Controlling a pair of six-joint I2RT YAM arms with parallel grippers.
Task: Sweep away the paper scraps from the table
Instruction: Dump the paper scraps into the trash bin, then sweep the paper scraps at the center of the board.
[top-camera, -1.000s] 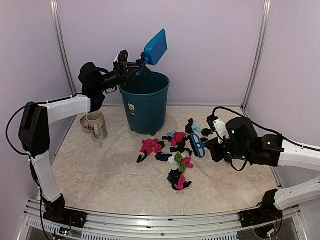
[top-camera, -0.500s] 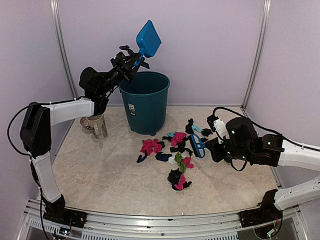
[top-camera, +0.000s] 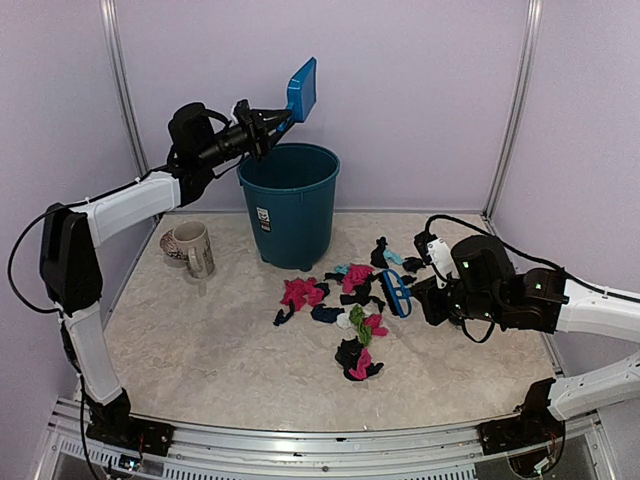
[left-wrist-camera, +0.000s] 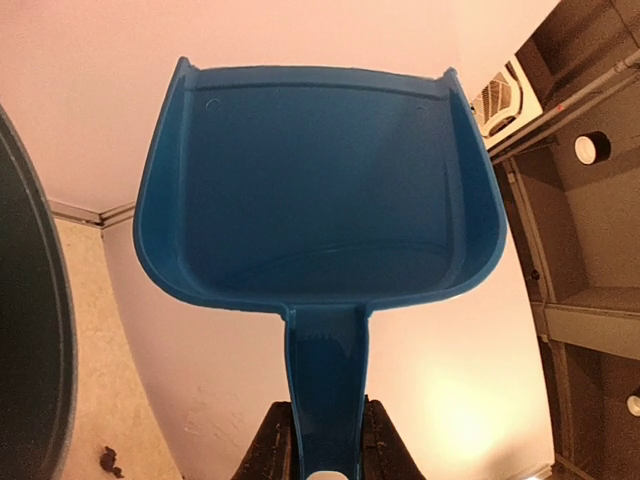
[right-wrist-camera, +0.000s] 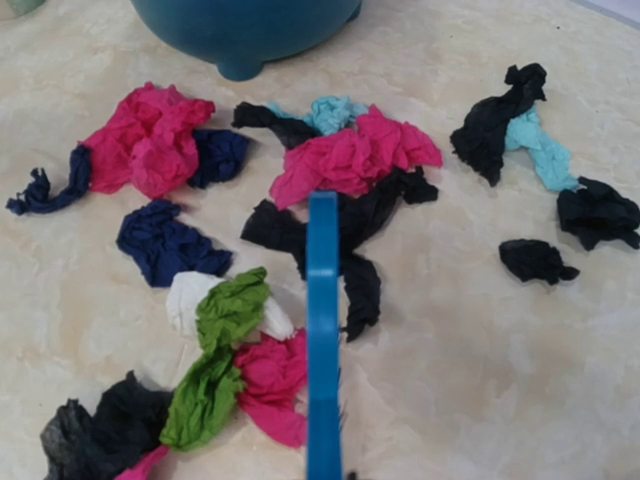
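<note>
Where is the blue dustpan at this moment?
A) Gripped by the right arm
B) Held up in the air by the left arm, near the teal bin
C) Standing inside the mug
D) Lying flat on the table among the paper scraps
B: the left end effector is clamped on the handle of the dustpan, which is raised higher than the rim of the bin; the right arm has only the brush.
</note>
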